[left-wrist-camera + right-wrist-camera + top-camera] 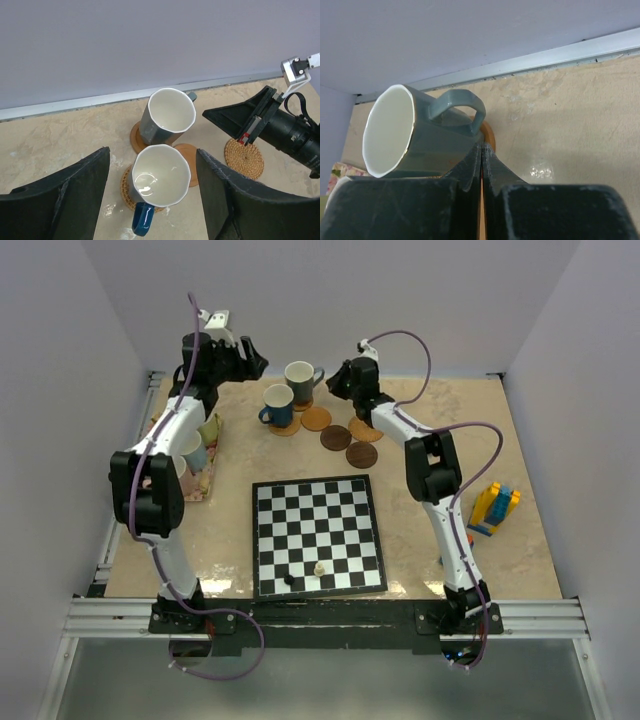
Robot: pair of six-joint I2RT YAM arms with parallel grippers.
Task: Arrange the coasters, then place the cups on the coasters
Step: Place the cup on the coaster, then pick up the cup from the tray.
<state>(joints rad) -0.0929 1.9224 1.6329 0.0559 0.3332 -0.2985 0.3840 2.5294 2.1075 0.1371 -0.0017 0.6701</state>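
A dark blue cup [278, 404] [160, 175] stands on a woven coaster [125, 192], and a teal-grey cup [300, 378] [170, 115] [415, 132] stands on an orange coaster [135, 139] behind it. Bare coasters [316, 418] [336, 437] [361, 454] lie to their right, and one is woven [243, 159]. My left gripper [250, 360] [152, 152] hangs open above the blue cup, its fingers [60, 200] wide on either side and apart from it. My right gripper [338, 382] [482, 147] is shut with nothing seen between the tips, which are in the air just right of the teal-grey cup's handle.
More cups [197, 445] stand on the floral mat [200, 485] at the left, partly hidden by my left arm. A chessboard [317, 535] with two pieces lies in the near middle. Toy blocks [494, 508] are at the right. The back wall is close behind the cups.
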